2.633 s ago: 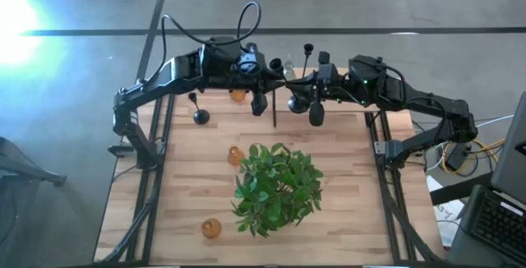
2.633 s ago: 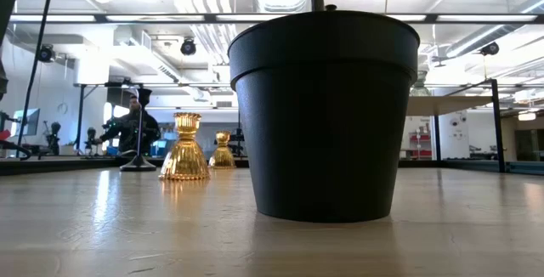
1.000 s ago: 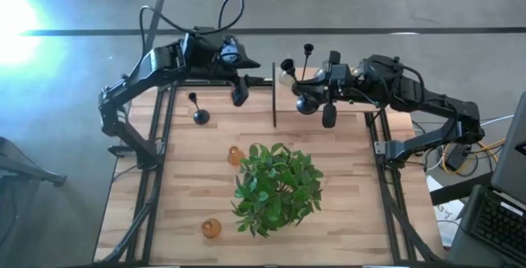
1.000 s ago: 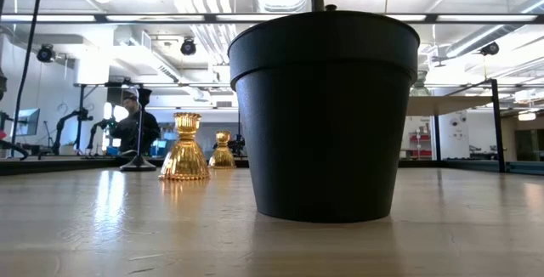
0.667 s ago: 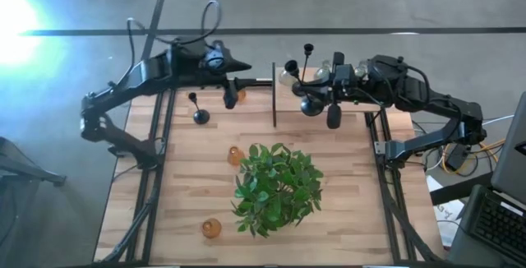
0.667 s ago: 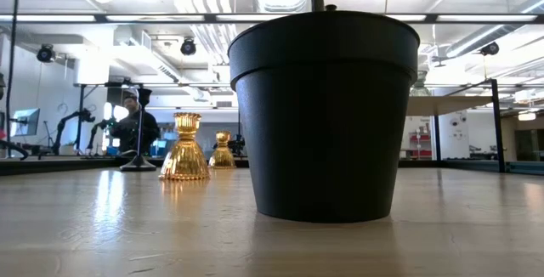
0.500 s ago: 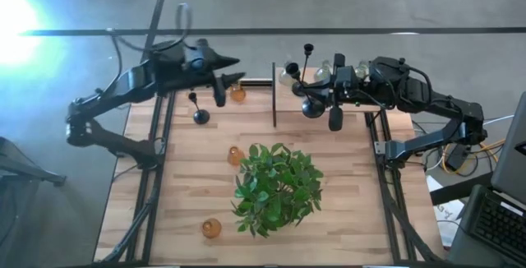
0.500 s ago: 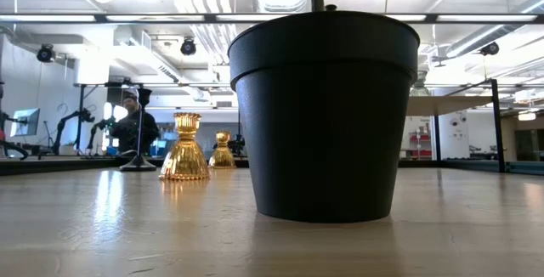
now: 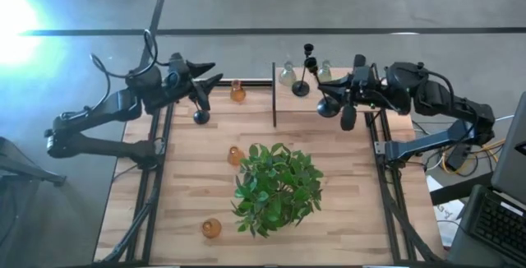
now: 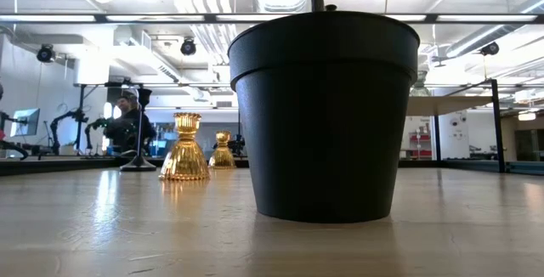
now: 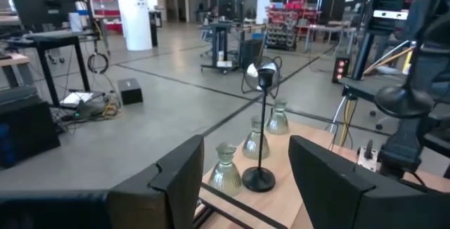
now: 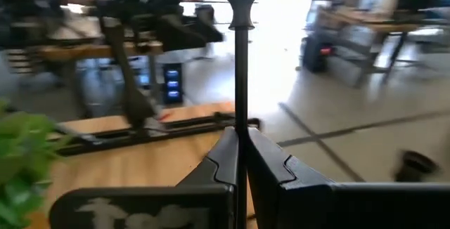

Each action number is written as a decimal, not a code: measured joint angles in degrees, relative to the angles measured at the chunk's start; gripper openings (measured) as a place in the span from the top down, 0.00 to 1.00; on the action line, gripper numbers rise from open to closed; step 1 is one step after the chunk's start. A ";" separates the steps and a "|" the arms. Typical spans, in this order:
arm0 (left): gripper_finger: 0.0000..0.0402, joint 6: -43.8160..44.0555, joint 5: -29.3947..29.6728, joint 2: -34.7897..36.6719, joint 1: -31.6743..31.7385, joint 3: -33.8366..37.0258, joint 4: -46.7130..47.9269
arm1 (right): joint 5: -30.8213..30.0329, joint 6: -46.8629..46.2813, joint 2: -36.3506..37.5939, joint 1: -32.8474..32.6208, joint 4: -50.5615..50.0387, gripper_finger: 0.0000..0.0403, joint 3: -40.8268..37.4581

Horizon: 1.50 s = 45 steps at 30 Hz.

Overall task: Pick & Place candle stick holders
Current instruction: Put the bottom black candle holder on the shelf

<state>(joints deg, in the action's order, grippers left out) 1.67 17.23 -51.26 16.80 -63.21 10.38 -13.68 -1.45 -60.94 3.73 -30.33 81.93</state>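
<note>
Task is looking partly done, judging by how things are lying. Along the table's far edge, right of a thin dark divider bar, a group is standing: three clear glass holders and one black holder; the high view is only showing two of the clear ones plainly.

Right gripper is hovering over the far right part of the table, jaws clenched on the thin stem of a second black holder, which is riding upright off the wood.

Left gripper is hanging over the far left edge, jaws released, carrying nothing. The third black holder is standing just beside it on the table.

Likely still waiting:
- amber holder sitting at the far edge, left of the bar
- amber holder sitting mid-table, touching the leaves' outline
- amber holder sitting toward the near left corner

Containers: only the black pot, mid-table, holding the green plant. No tray or bin is showing; none of the holders is carrying a candle.
</note>
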 joint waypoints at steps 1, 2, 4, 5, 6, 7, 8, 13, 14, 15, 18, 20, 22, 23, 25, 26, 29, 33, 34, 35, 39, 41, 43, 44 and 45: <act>0.47 -0.02 0.02 0.36 0.00 0.90 -1.02 | -3.24 0.08 0.55 -0.96 0.01 0.98 -0.68; 0.47 0.00 0.00 0.64 0.00 1.56 -2.01 | -6.61 0.02 1.18 -1.94 0.04 0.98 -1.59; 0.47 0.02 0.02 1.15 0.00 2.29 -3.24 | -13.59 -0.82 2.61 -3.95 0.09 0.98 -4.20; 0.47 -0.05 0.02 1.39 0.00 2.50 -3.88 | -16.95 -1.69 3.48 -4.95 0.43 0.98 -5.86; 0.47 -0.12 0.02 1.56 0.00 2.61 -4.01 | -20.08 -2.63 4.49 -5.96 1.02 0.98 -7.78; 0.47 -0.22 0.03 1.71 0.00 2.61 -3.97 | -22.76 -3.47 5.48 -6.87 2.27 0.98 -9.89; 0.47 -0.24 0.04 1.77 0.00 2.61 -4.03 | -25.04 -3.94 6.55 -7.65 4.01 0.98 -12.17; 0.47 -1.53 0.32 1.44 0.00 2.61 -3.96 | -32.38 1.30 11.33 -8.65 24.17 0.98 -25.33; 0.47 -1.95 0.46 1.29 0.00 2.61 -3.96 | -34.72 3.45 12.07 -8.63 28.87 0.98 -27.82; 0.47 -2.03 0.48 1.14 0.00 2.61 -3.94 | -37.39 5.66 12.66 -8.60 33.40 0.98 -30.13; 0.47 -2.05 0.51 0.63 0.00 2.62 -3.88 | -45.29 9.28 14.02 -8.60 43.28 0.98 -36.87; 0.47 -2.05 0.90 0.52 0.00 2.64 -3.88 | -47.36 9.28 14.51 -8.36 47.50 0.98 -41.07; 0.47 -2.85 1.89 0.57 0.00 2.63 -3.93 | -47.75 7.94 14.73 -7.16 52.20 0.98 -45.02; 0.47 -3.44 2.75 0.61 0.00 2.64 -3.96 | -47.87 7.35 14.73 -6.66 54.91 0.98 -46.85; 0.47 -4.41 3.80 0.77 0.00 2.64 -3.96 | -48.03 7.50 14.41 -5.32 61.01 0.98 -50.36; 0.47 -4.96 4.08 0.79 0.00 2.64 -4.16 | -48.01 8.31 14.05 -4.43 64.56 0.98 -52.10; 0.47 -7.16 4.09 0.81 0.00 2.64 -5.04 | -48.00 11.55 12.51 -1.63 75.65 0.98 -56.49; 0.47 -8.29 4.07 0.83 0.00 2.64 -5.49 | -47.02 14.04 9.68 2.25 83.35 0.98 -60.32; 0.47 -8.30 4.11 0.83 0.00 2.64 -5.49 | -45.58 13.17 9.07 3.30 83.72 0.98 -60.97; 0.47 -8.32 4.32 0.83 0.00 2.64 -5.50 | -44.04 12.05 8.53 4.41 83.83 0.98 -61.41; 0.47 -8.32 5.03 0.83 0.00 2.64 -5.84 | -40.42 10.35 6.39 8.12 84.11 0.98 -62.24; 0.47 -8.32 5.38 0.82 0.00 2.64 -5.83 | -39.26 10.39 5.53 9.80 84.26 0.98 -62.30; 0.47 -8.32 5.77 0.74 0.00 2.64 -5.81 | -37.04 10.05 4.80 11.48 84.52 0.98 -62.22; 0.47 -8.30 5.82 0.73 0.01 2.64 -5.77 | -35.73 9.29 4.36 12.22 84.50 0.98 -62.07; 0.47 -8.17 5.84 0.66 0.00 2.64 -5.78 | -34.43 8.44 3.86 12.93 84.48 0.98 -61.95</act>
<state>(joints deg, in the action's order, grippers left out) -6.50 23.07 -50.60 16.80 -60.58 4.60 -48.11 6.99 -57.09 16.67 54.15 19.98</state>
